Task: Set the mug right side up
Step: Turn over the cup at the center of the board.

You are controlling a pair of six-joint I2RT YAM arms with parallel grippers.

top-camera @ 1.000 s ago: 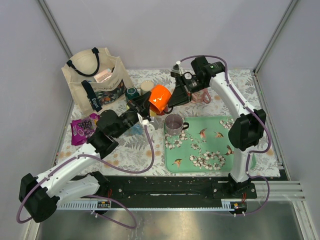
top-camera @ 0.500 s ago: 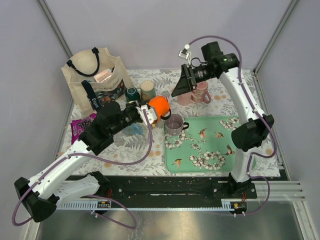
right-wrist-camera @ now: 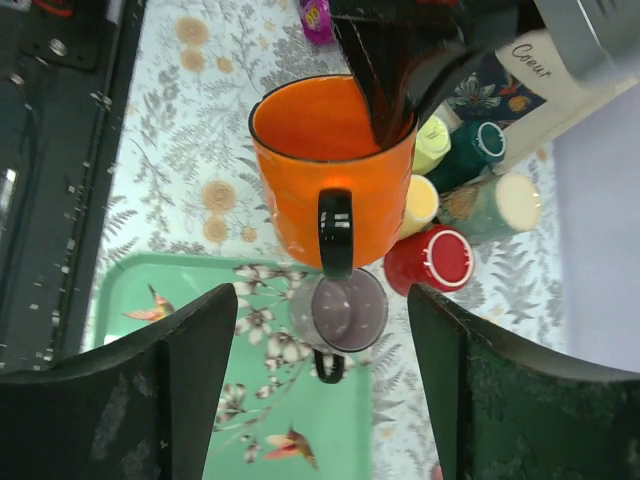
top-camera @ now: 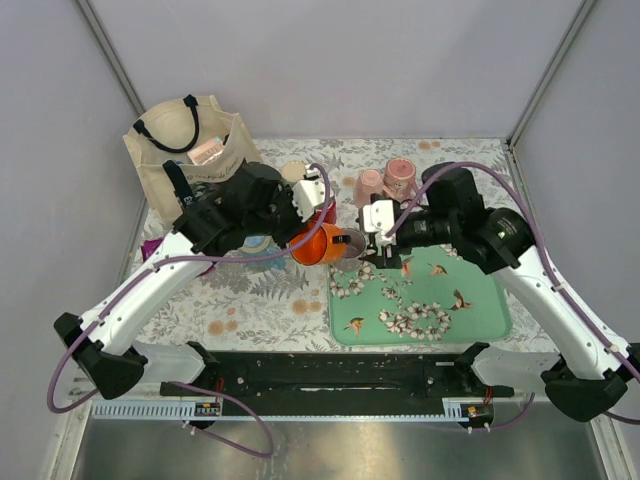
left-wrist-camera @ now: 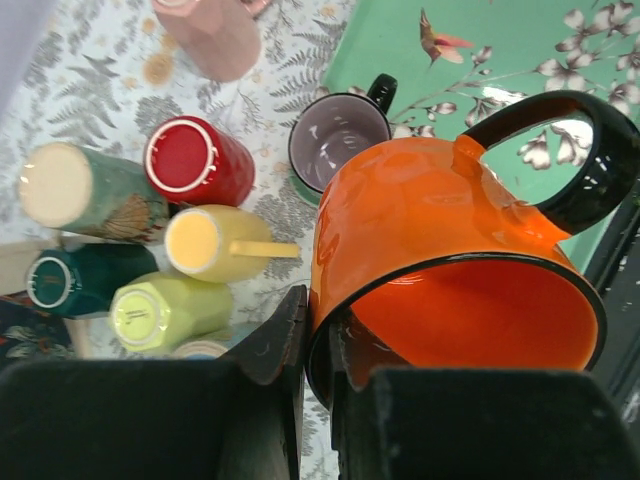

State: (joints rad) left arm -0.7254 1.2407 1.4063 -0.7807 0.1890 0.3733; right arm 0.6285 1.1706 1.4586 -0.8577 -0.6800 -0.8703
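Our left gripper pinches the orange mug by its rim, holding it aloft. Our right gripper, spread wide and empty, faces the handle. Setting it down upright is left.

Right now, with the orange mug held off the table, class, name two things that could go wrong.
1. The left tool pinches only the rim of the glossy orange mug with a black handle, tilted in mid-air. It may slip and drop onto the small grey mug in the corner of the green bird-patterned tray.
2. The right tool stands open facing the handle. Closing in, it could knock the mug loose.
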